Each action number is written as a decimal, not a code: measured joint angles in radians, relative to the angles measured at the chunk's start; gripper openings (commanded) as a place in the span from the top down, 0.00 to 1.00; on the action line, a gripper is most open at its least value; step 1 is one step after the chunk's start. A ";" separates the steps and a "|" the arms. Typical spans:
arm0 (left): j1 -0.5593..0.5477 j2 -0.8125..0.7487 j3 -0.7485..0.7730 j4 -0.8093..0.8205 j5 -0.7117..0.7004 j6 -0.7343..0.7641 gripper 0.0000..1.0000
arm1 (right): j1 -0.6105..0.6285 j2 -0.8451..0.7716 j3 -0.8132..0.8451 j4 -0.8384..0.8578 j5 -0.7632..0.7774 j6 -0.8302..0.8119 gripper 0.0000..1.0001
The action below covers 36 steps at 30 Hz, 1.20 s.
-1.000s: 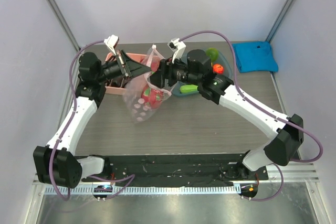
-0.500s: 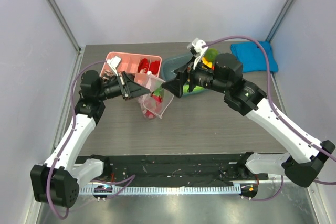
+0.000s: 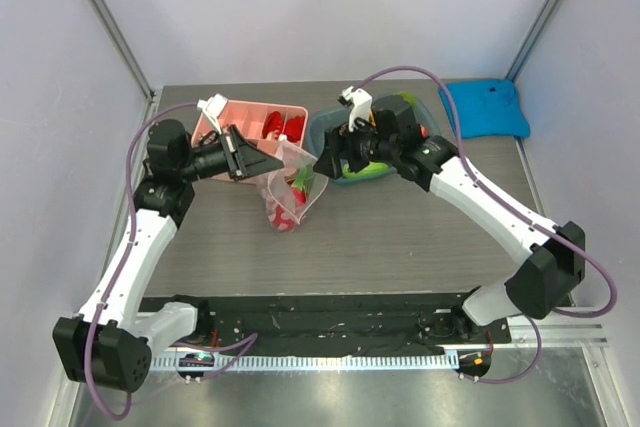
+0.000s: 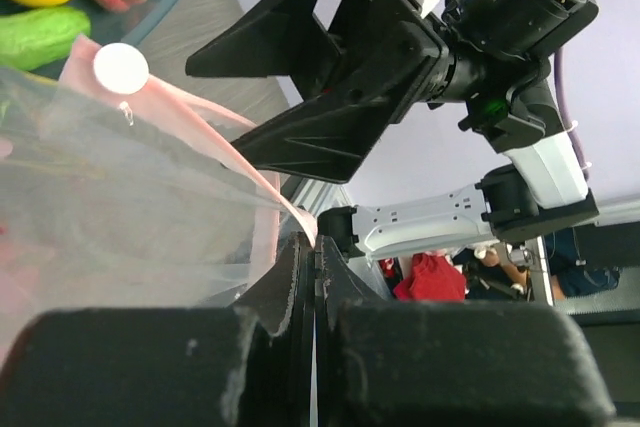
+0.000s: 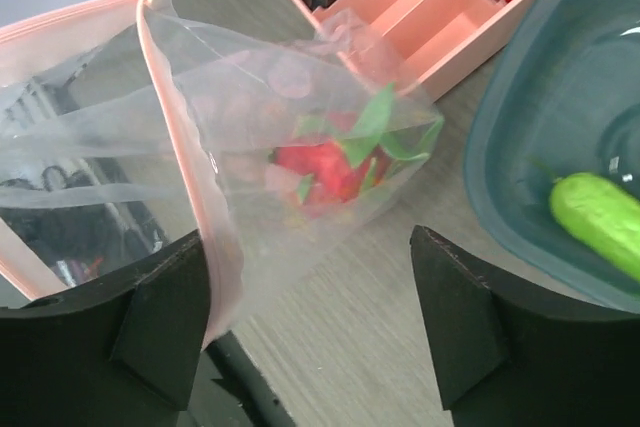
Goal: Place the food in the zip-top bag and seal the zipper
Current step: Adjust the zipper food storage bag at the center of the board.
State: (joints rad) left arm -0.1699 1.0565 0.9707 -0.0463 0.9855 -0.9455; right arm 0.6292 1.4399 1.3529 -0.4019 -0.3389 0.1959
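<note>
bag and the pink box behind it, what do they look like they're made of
The bag looks like thin clear plastic film: glossy, crinkled and see-through, with a thicker pale-pink plastic strip along its mouth. The pink box is probably rigid moulded plastic: smooth, faintly shiny, with thin straight dividers.

Bag [image 3: 288,195] mid-table [image 3: 400,237] w/ dragon fruit [image 5: 325,167] inside; divided box [image 3: 232,112] just behind-left, tub [image 3: 315,133] w/ cucumber [image 5: 598,219] behind-right, cloth [image 3: 487,107] in rear-right corner.
</note>
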 measured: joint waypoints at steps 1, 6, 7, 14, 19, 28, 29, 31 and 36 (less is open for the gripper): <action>0.000 0.001 0.008 -0.037 -0.007 0.018 1.00 | 0.002 0.015 0.000 0.000 -0.011 0.007 0.61; -0.002 0.021 0.134 -0.351 -0.125 0.178 1.00 | 0.004 0.060 0.009 -0.007 -0.051 0.035 0.99; -0.002 0.028 0.169 -0.415 -0.159 0.213 1.00 | 0.004 0.062 0.016 -0.013 -0.062 0.040 0.99; -0.007 -0.002 0.372 -0.824 -0.590 0.515 1.00 | 0.005 0.013 0.060 -0.019 -0.160 0.114 0.99; -0.070 -0.048 0.397 -0.945 -0.698 0.624 1.00 | 0.023 -0.016 0.099 -0.026 -0.210 0.140 0.99; -0.109 0.086 0.457 -0.992 -0.732 0.651 1.00 | 0.004 0.060 0.177 -0.079 -0.213 0.119 0.80; -0.112 0.095 0.456 -0.988 -0.732 0.644 1.00 | 0.001 0.063 0.176 -0.089 -0.205 0.103 0.74; -0.119 0.108 0.455 -0.972 -0.732 0.629 1.00 | -0.009 0.066 0.174 -0.104 -0.195 0.075 0.56; -0.129 0.131 0.463 -0.905 -0.746 0.587 1.00 | -0.077 0.066 0.173 -0.111 -0.194 0.047 0.14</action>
State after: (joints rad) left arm -0.2985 1.1873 1.4338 -0.9516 0.2394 -0.3584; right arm 0.5518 1.5055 1.5261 -0.5133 -0.5327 0.2432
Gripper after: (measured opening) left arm 0.014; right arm 0.721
